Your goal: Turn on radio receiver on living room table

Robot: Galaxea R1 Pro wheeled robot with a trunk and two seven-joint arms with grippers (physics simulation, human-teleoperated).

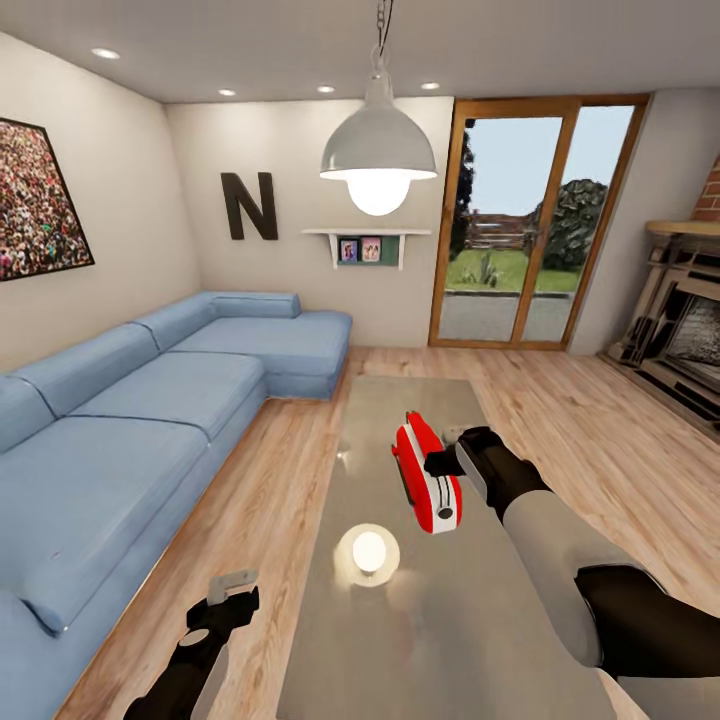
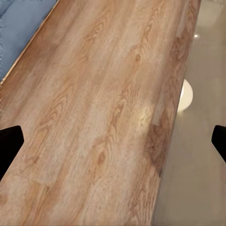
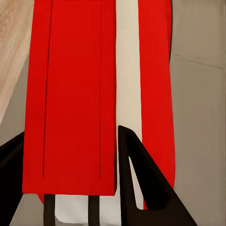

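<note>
Glossy mirror-like table (image 1: 440, 620), smooth red plastic-looking radio receiver (image 1: 425, 470), wood-grain floor (image 2: 94, 117).

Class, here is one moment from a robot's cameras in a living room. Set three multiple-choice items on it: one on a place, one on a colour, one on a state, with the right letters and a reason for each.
1. Where does the radio receiver stand?
A. on the sofa
B. on the glossy grey table
C. on the floor

2. What colour is the sofa?
A. blue
B. green
C. brown

3. How does the left pincer stand?
A. shut on the radio
B. open over the wood floor, holding nothing
C. resting on the sofa

Answers: 1 B, the head view shows the red box on the table top. 2 A, its cushions are light blue. 3 B, the left wrist view shows its fingertips wide apart with bare floor between.
</note>
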